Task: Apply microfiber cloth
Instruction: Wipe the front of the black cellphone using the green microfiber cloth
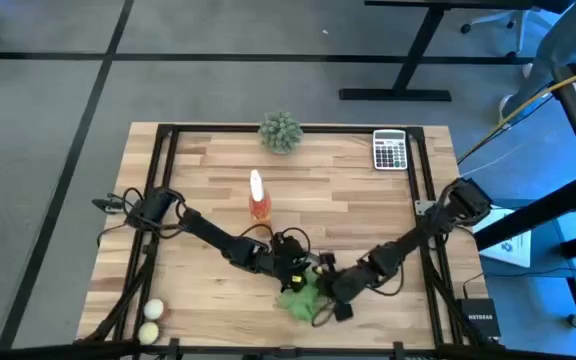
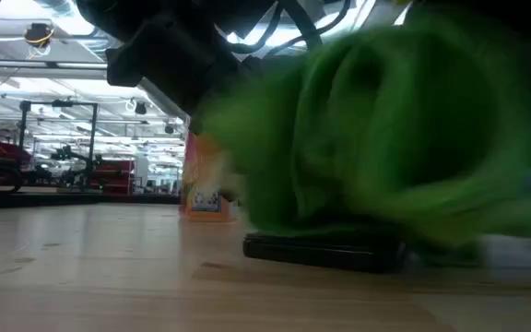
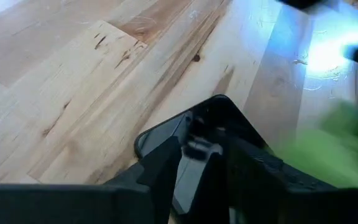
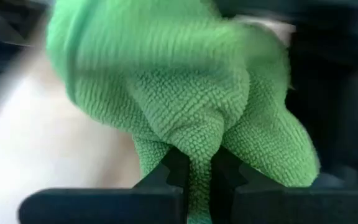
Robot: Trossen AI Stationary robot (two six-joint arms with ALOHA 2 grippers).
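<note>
Presently my right gripper (image 4: 194, 171) is pinched shut on a gathered fold of the cloth (image 4: 185, 99), and the rest of the fabric bunches out ahead of the fingertips. From above, the cloth (image 1: 300, 297) sits near the table's front edge, about midway across, directly between my two grippers and held by the right one only. My left gripper (image 3: 194, 163) is closed on a flat dark device (image 3: 166, 134), apparently a phone, whose long axis runs away from the fingers along the wood. At table height that device (image 2: 325, 249) lies flat on the table (image 2: 90, 277) with the cloth (image 2: 385, 138) hanging beside it and its top face bare. The relation that matters: the cloth is beside the device, not yet on it, so I judge the wiping stroke should run along the device's length, with the left arm steadying it. The right arm is the working one; the left only holds. Room is tight toward the front edge and toward the left gripper; open wood lies toward the bottle (image 1: 258, 197), which stands well apart behind. Cables (image 1: 298, 245) near the left wrist could snag.
</note>
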